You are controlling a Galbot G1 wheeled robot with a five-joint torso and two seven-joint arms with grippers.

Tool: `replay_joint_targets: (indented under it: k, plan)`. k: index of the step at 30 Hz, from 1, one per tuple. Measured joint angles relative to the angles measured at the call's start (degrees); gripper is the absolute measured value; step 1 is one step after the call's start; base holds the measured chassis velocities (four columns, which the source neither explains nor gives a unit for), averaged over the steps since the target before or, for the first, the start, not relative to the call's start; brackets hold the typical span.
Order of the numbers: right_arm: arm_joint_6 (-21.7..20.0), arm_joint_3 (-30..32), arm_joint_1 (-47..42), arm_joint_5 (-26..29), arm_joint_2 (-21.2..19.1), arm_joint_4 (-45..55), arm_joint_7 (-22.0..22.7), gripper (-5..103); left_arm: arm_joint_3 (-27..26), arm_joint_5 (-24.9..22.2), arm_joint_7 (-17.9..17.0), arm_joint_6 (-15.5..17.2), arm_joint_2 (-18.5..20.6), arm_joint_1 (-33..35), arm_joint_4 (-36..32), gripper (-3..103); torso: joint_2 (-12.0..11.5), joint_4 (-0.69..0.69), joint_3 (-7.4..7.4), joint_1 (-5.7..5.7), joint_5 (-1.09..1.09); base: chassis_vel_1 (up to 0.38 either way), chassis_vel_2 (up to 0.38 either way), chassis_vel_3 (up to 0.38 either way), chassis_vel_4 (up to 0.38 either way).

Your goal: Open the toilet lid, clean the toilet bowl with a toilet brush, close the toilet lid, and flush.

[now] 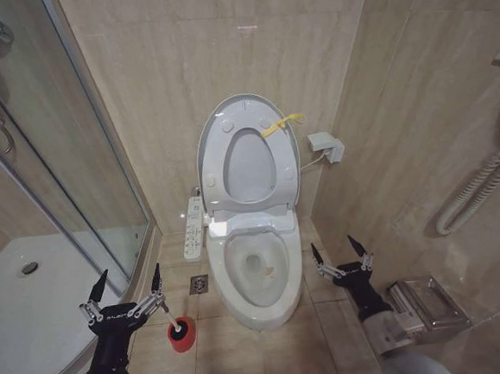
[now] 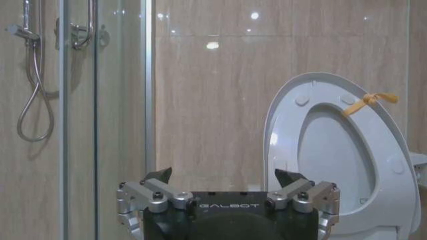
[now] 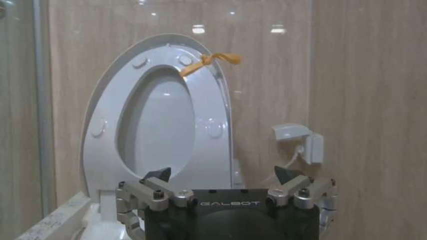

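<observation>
The toilet lid [image 1: 250,163] stands raised against the back wall, with the ring seat [image 1: 217,159] up against it and a yellow strap [image 1: 281,124] at its top. Below, the toilet bowl [image 1: 256,269] lies uncovered, with water at the bottom. The toilet brush's red cup holder [image 1: 182,333] stands on the floor left of the bowl; its white handle sticks up. My left gripper [image 1: 130,273] hovers open just above and left of the cup. Right of the bowl, my right gripper [image 1: 332,244] is open and empty. Both wrist views face the raised lid [image 2: 333,150] [image 3: 160,125] past open fingers [image 2: 163,174] [image 3: 160,175].
A glass shower enclosure [image 1: 58,167] and its white tray [image 1: 33,291] fill the left. A white control panel [image 1: 194,229] runs along the toilet's left side, near a floor drain [image 1: 197,285]. On the right are a wall box [image 1: 326,146], a white hose [image 1: 475,191] and a metal paper holder [image 1: 424,303].
</observation>
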Motion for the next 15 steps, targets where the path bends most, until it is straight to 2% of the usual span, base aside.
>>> replay_joint_targets:
  k: [6, 11, 15]
  plan:
    - [0.5, 0.1, -2.4, -0.4, 1.5, 0.9, 1.0, 100, 0.0, 0.0, 0.0, 0.0, 0.0, 0.0, 0.0, 100, 0.0, 0.00, 0.00, 0.00, -0.01, 0.000, 0.000, 0.000, 0.000]
    - [1.9, 0.4, -3.9, -3.0, 4.0, 0.8, 3.0, 100, 0.0, 0.0, 0.0, 0.0, 0.0, 0.0, 0.0, 100, 0.0, 0.00, 0.00, 0.00, -0.01, 0.000, 0.000, 0.000, 0.000]
    - [2.7, 2.1, -3.4, -1.7, 4.7, 0.2, 2.7, 100, 0.0, 0.0, 0.0, 0.0, 0.0, 0.0, 0.0, 100, 0.0, 0.00, 0.00, 0.00, -0.01, 0.000, 0.000, 0.000, 0.000]
